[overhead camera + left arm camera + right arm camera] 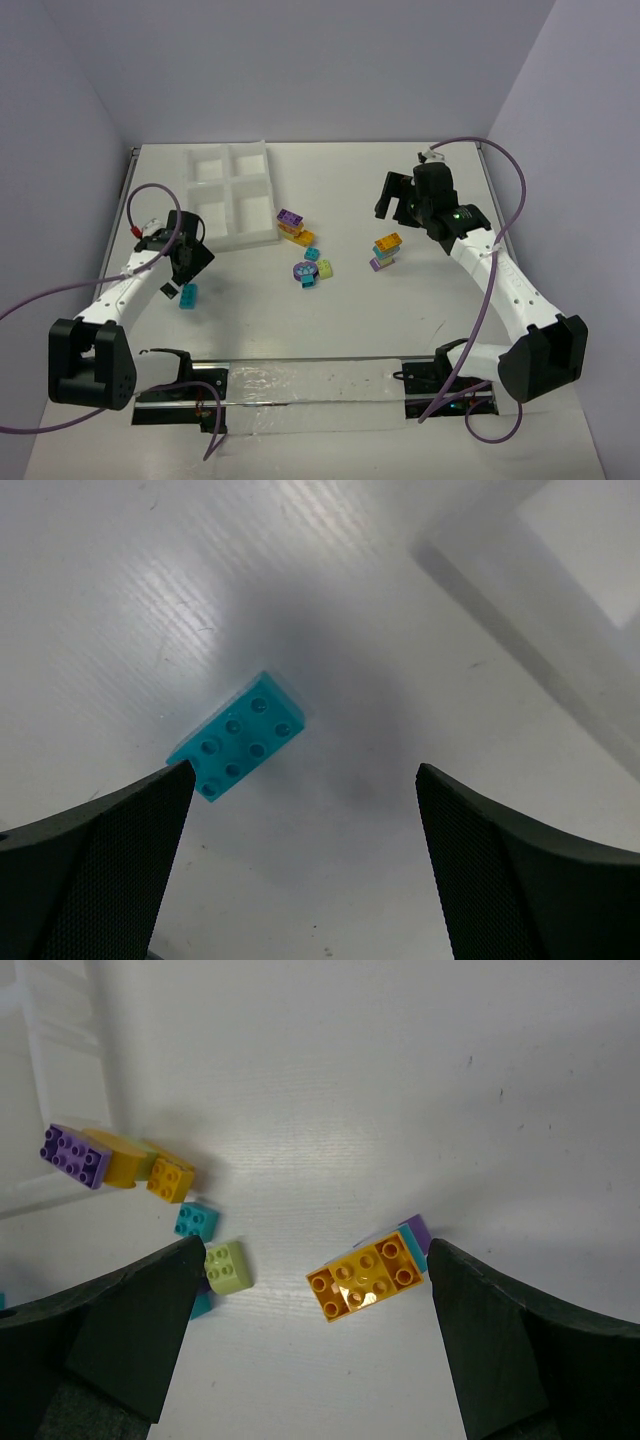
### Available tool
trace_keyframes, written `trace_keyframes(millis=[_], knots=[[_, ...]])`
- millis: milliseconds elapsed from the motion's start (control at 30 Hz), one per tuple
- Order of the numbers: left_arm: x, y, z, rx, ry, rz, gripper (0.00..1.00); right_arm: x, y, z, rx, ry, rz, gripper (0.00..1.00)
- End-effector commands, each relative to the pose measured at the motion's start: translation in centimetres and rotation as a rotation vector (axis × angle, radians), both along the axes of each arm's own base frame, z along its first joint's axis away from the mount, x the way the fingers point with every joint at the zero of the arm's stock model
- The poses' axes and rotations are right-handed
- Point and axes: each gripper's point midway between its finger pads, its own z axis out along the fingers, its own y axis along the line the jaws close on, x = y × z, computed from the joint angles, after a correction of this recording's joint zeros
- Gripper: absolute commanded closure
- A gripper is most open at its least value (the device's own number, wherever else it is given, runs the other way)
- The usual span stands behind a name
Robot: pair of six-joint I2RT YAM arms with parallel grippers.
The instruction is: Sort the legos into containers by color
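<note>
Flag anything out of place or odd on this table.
One teal brick lies alone and askew by the open left gripper, apart from the other bricks and outside the tray. The orange-topped clump is mixed colours stuck together.

teal brick (pixel 237 748) stands alone, tray (pixel 250 238) nearby

White table (pixel 400 320) between plain lavender-grey walls (pixel 300 70); glossy, perhaps taped, strip (pixel 310 380) along near edge.
</note>
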Motion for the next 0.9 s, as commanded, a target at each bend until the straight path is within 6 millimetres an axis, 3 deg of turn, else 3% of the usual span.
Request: trace_keyframes(millis=[0,167,500,733,867], knots=[[-0.2,1.1,-1.3,0.009,-0.001,0.104,0.01,0.4,0.4,1.3,0.024,-0.039,0.011,0.0],[-1.1,1.3,-3.2,0.013,0.021,0.118,0.01,0.3,0.3,1.2,0.021,-0.037,0.008,0.0],[-0.1,1.1,-5.6,-0.027,0.024,0.093,0.04,0.2,0.7,1.0,0.036,-0.028,0.021,0.0],[0.1,-1.7,-6.1,-0.158,-0.012,0.034,0.18,0.1,0.6,0.9,0.031,-0.028,0.015,0.0],[-0.1,-2.6,-5.9,-0.169,-0.016,0.016,0.2,0.1,0.6,0.8,0.034,-0.026,0.014,0.0]])
